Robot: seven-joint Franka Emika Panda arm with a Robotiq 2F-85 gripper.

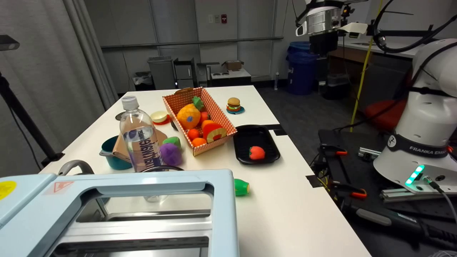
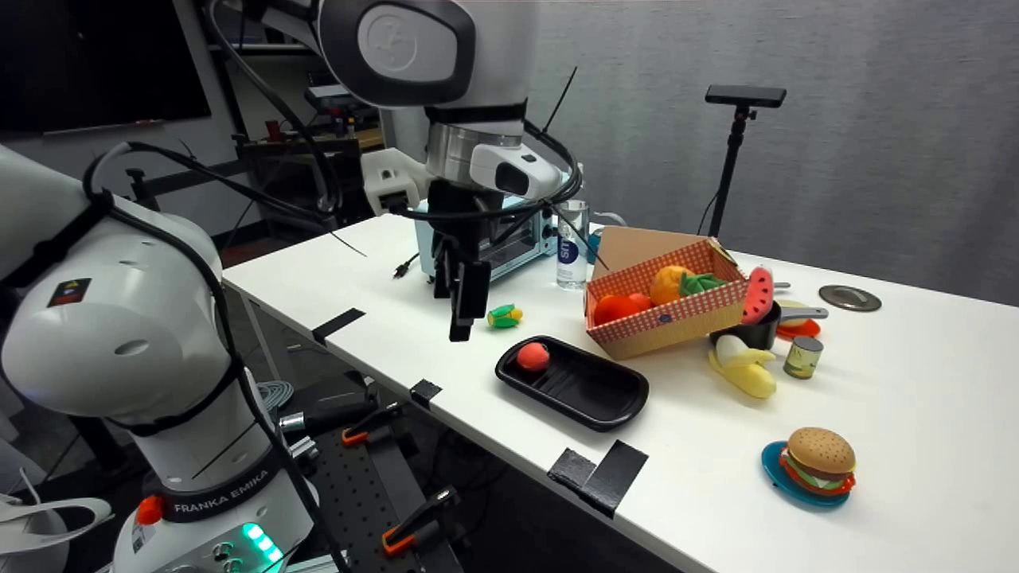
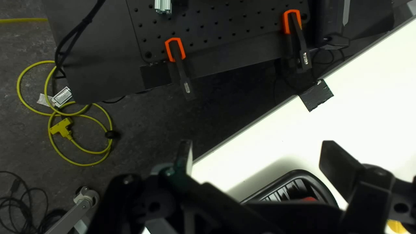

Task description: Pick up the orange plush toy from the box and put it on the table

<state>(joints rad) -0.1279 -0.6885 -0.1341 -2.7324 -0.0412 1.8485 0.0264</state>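
Note:
The orange plush toy (image 1: 189,116), round with green leaves, lies in the box (image 1: 218,113) among other red and orange toys. It also shows in an exterior view (image 2: 667,285). The box has red-and-white checked walls and a tan outer side (image 2: 677,325). It rests tilted on the white table (image 1: 271,210). My gripper (image 2: 459,312) hangs above the table's robot-side edge, apart from the box. In the wrist view its fingers (image 3: 260,159) are wide apart with nothing between them. The box and toy are out of the wrist view.
A black tray (image 2: 585,394) with a red toy (image 2: 533,356) lies between gripper and box. A clear bottle (image 1: 141,139) and a pale-blue toaster oven (image 1: 225,210) stand nearby. A toy burger (image 2: 820,458), banana (image 2: 744,370), can (image 2: 802,356) and corn (image 2: 504,317) are on the table.

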